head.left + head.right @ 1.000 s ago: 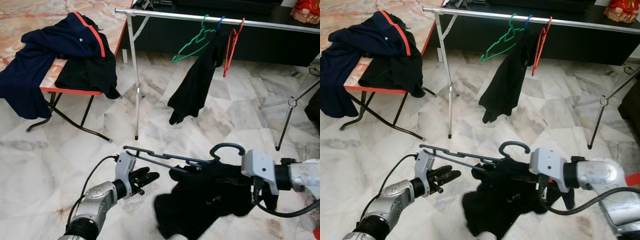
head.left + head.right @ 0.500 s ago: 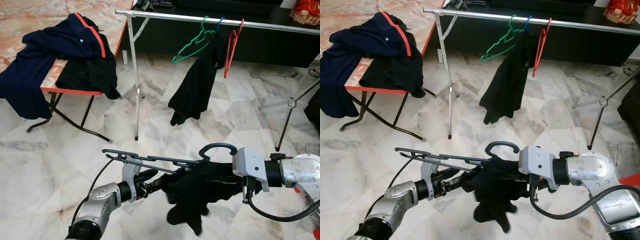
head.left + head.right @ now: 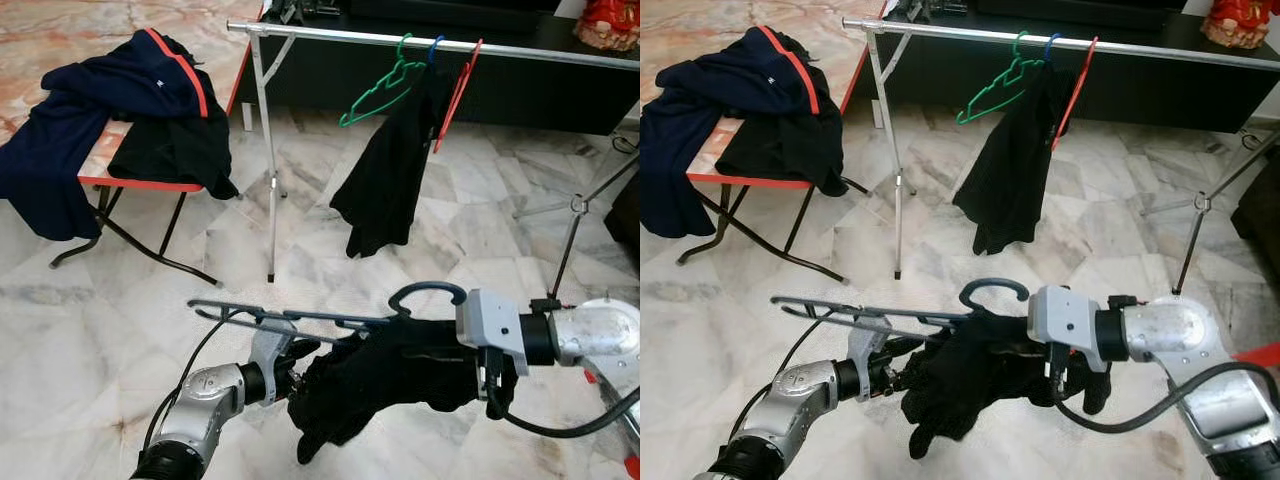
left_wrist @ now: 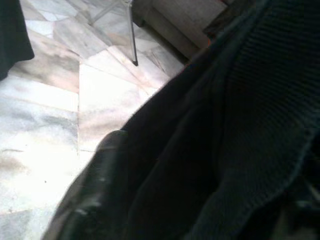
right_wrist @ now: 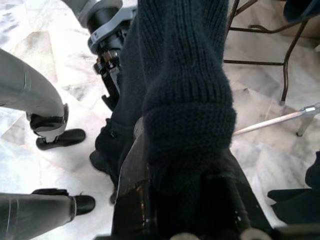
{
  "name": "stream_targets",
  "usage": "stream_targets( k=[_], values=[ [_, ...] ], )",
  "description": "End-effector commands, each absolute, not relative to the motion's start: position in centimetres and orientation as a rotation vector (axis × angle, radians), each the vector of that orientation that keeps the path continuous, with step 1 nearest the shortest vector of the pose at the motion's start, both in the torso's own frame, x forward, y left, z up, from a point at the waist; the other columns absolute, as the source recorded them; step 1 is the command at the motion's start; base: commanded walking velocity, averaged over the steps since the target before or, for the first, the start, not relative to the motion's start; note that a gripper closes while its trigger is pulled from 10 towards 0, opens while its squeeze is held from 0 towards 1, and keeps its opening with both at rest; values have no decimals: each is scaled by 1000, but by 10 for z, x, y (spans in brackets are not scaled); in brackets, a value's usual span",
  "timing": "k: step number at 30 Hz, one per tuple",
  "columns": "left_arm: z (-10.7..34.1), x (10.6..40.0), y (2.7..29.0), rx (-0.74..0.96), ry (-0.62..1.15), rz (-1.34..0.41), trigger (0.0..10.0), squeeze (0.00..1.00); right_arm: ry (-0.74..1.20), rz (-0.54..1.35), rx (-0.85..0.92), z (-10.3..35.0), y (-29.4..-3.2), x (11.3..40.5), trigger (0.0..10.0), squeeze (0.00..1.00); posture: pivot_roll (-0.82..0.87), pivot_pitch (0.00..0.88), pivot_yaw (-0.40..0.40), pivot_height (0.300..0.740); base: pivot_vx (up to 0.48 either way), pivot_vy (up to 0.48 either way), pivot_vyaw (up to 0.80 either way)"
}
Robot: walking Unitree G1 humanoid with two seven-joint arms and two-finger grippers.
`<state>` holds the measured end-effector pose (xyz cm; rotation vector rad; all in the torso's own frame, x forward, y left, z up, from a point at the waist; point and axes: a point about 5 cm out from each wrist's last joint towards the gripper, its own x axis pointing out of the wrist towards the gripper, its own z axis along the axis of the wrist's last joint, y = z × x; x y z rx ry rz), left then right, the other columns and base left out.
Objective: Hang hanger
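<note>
Lying across the desk [image 3: 130, 182] at the far left, a pile of clothes [image 3: 120, 110] is waiting, presumably for later hangers. Nearer, the left gripper [image 3: 290, 365] is pushing into the black sweater [image 3: 385, 375], likely steadying the cloth so it sits on the hanger [image 3: 300, 318]; whether its fingers are spread or pinching the knit cannot be told, since the fabric is covering them. The dark hanger is being held level, low in front of the robot, with its hook [image 3: 428, 293] pointing up, well apart from the rail [image 3: 420, 40]. On the right, the right gripper [image 5: 187, 200] is clamping a bunched sleeve between its fingers [image 5: 132, 185], carrying the weight. The rail, already bearing a green hanger [image 3: 385, 85] and a hung garment [image 3: 390, 170], is standing ahead as the judged destination.
</note>
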<state>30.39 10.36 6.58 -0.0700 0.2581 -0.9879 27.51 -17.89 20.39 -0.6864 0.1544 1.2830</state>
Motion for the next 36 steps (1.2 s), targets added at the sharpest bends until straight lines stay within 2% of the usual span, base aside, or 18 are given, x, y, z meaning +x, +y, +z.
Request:
stream_targets(
  k=[1, 17, 36],
  values=[
    [63, 301, 99, -64, 274, -1012, 0, 0, 111, 1299, -694, 213, -172, 277, 0, 0, -91, 220, -114, 740, 0, 0, 0],
    [63, 299, 107, -107, 264, -980, 0, 0, 84, 1254, -697, 217, -170, 288, 0, 0, -83, 234, -115, 740, 0, 0, 0],
    [60, 296, 123, -135, 271, -888, 0, 0, 115, 1172, -716, 211, -182, 290, 0, 0, -80, 241, -103, 740, 0, 0, 0]
  ],
)
